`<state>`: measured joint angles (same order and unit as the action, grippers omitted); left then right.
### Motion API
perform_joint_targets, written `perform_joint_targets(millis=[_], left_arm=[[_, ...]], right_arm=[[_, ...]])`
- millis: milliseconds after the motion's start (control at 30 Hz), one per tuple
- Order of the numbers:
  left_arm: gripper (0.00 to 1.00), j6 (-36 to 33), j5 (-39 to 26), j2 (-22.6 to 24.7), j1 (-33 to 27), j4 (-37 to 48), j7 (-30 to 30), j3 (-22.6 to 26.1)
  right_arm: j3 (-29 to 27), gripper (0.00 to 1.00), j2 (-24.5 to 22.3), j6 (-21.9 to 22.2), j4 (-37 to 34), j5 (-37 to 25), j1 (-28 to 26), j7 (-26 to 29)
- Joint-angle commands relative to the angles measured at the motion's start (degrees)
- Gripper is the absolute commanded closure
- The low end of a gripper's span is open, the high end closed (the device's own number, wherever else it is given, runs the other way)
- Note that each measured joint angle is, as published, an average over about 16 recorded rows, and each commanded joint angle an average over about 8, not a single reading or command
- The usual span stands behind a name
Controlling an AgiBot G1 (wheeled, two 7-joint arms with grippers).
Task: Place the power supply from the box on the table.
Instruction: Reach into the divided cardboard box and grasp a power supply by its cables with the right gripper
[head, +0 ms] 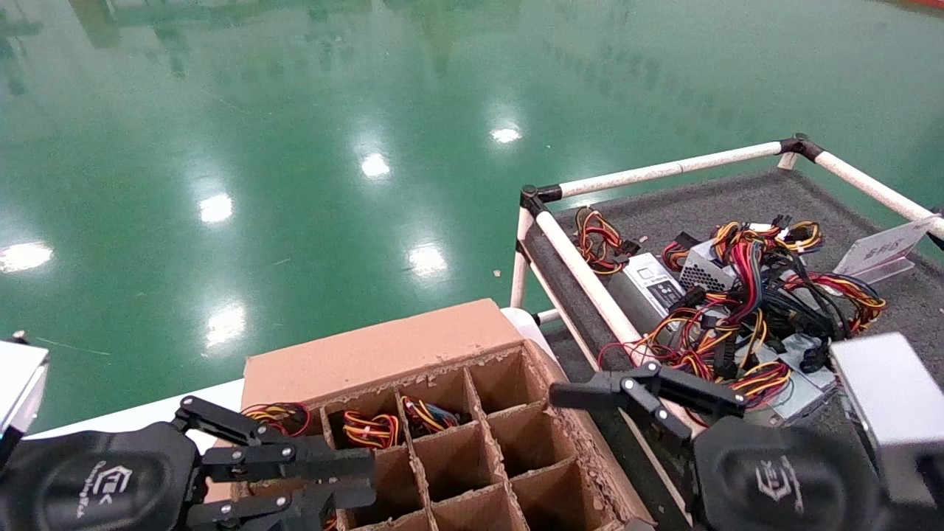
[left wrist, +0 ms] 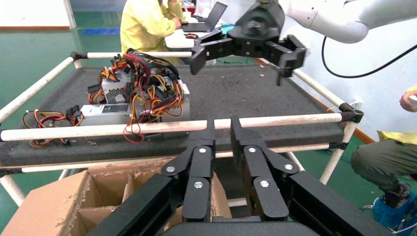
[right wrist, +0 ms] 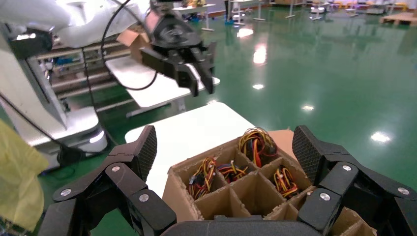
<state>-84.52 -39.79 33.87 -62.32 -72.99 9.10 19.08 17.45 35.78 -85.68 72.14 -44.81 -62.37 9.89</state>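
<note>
The glossy green floor [head: 295, 133] fills most of the far side of the scene. To the right stands the table [head: 737, 199], a dark grey felt surface framed by white pipe rails [head: 582, 276] with black corner joints. Near and left of it sits the box [head: 413, 346], a brown cardboard carton with ragged dividers making a grid of square cells.

On the table lies a heap of power supplies [head: 745, 302] tangled in red, yellow, orange and black wires. One silver brick with a perforated side [head: 704, 274] lies toward the far part of the heap. Just left of it lies a flat silver unit with a white-and-black label [head: 655, 284]. A separate wire bundle [head: 601, 240] lies near the far left corner of the table. A small white sign [head: 881, 251] stands at the table's right side.

In the box, coloured wire bundles [head: 376, 428] show in the far-left cells, so power supplies seem to sit in them, though their metal bodies are hidden. The cells toward the right look bare.

The left gripper [head: 346, 479] hovers over the near-left part of the box, its fingers [left wrist: 201, 162] drawn nearly together with only a narrow gap and nothing between them. The right gripper [head: 649, 394] hangs over the rail between box and table, its fingers [right wrist: 140, 152] spread wide and holding nothing.
</note>
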Motion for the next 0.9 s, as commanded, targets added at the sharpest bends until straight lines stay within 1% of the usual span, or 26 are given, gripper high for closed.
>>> perform_joint_targets(millis=[33,233,533,667,900], left_arm=[[0.00,0.00,0.00,0.00,0.00,0.00,0.00,0.00],[0.00,-0.01,0.00,0.00,-0.01,0.02,-0.01,0.01],[0.00,-0.01,0.01,0.00,-0.02,0.02,-0.02,0.03],[0.00,0.00,0.02,0.00,-0.02,0.02,-0.02,0.03],[0.00,0.00,0.02,-0.01,-0.02,0.02,-0.02,0.04]], right_arm=[[0.24,0.00,-0.07,0.07,-0.14,-0.63,0.15,-0.17],[3.42,0.00,3.40,-0.72,-4.43,-6.62,-3.48,-1.91],[8.71,0.00,11.41,-2.45,-14.93,-14.54,-10.54,-5.42],[11.27,0.00,15.75,-2.77,-21.49,-18.86,-15.18,-8.19],[14.98,0.00,23.67,-1.94,-35.59,-25.31,-22.84,-14.93]])
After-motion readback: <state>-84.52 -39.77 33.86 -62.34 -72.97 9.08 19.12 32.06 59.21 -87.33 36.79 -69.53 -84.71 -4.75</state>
